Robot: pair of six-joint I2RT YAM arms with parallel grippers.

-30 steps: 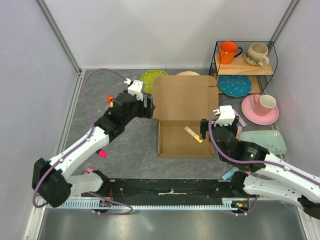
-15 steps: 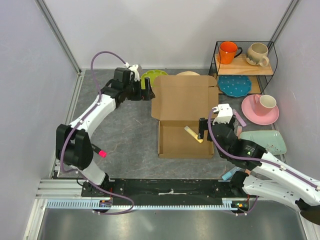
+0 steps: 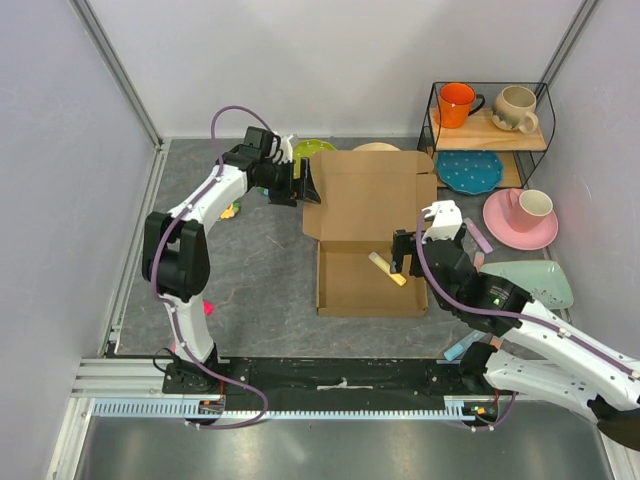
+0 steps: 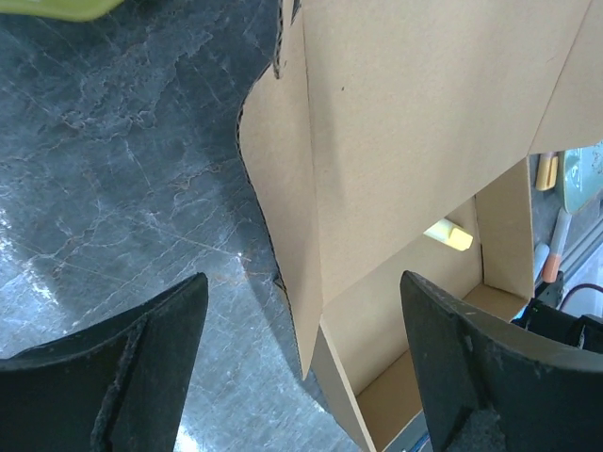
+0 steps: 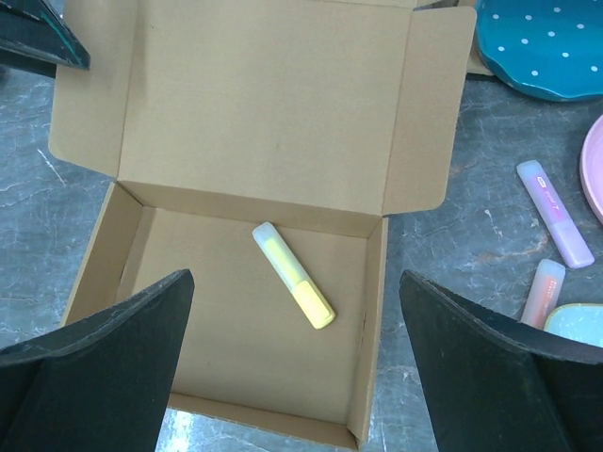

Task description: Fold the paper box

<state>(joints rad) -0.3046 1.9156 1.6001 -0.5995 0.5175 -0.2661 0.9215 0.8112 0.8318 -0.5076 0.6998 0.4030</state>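
The paper box [image 3: 348, 285] sits mid-frame, lid open toward the top, with a yellow highlighter [image 3: 388, 269] inside. The left arm is extended far; its gripper [image 3: 303, 185] gapes beside the lid's left flap. The right gripper [image 3: 402, 256], fingers spread, hovers at the tray's right wall.

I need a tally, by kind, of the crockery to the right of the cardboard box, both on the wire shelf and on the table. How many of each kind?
Mugs: 3 (orange mug, beige mug, pink mug)
Plates: 3 (teal dotted plate, pink plate, pale green plate)
Total: 6
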